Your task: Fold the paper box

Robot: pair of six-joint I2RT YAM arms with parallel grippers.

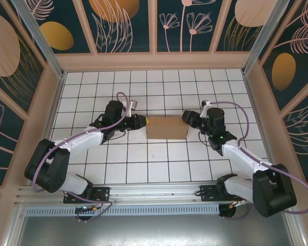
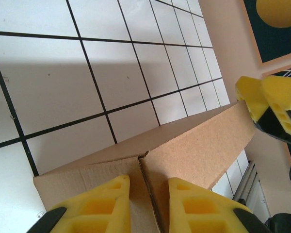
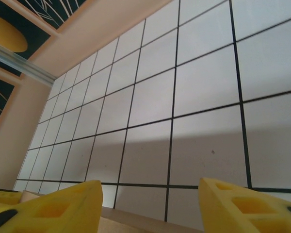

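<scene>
The paper box (image 1: 167, 128) is a brown cardboard rectangle lying on the white tiled floor between both arms. My left gripper (image 1: 145, 122) is at its left end. In the left wrist view its yellow fingers (image 2: 102, 206) stand a little apart, astride a seam where two cardboard panels of the paper box (image 2: 199, 141) meet; neither pad visibly clamps the card. My right gripper (image 1: 187, 118) is at the box's far right corner and also appears in the left wrist view as a yellow tip (image 2: 267, 103). The right gripper's fingers (image 3: 53, 208) are spread wide, with a strip of box edge (image 3: 136, 227) low between them.
White tiles with black lines cover the floor (image 1: 159, 87). Beige walls (image 1: 154, 61) with dark floral panels enclose it at the back and sides. A metal rail (image 1: 159, 197) runs along the near edge by the arm bases.
</scene>
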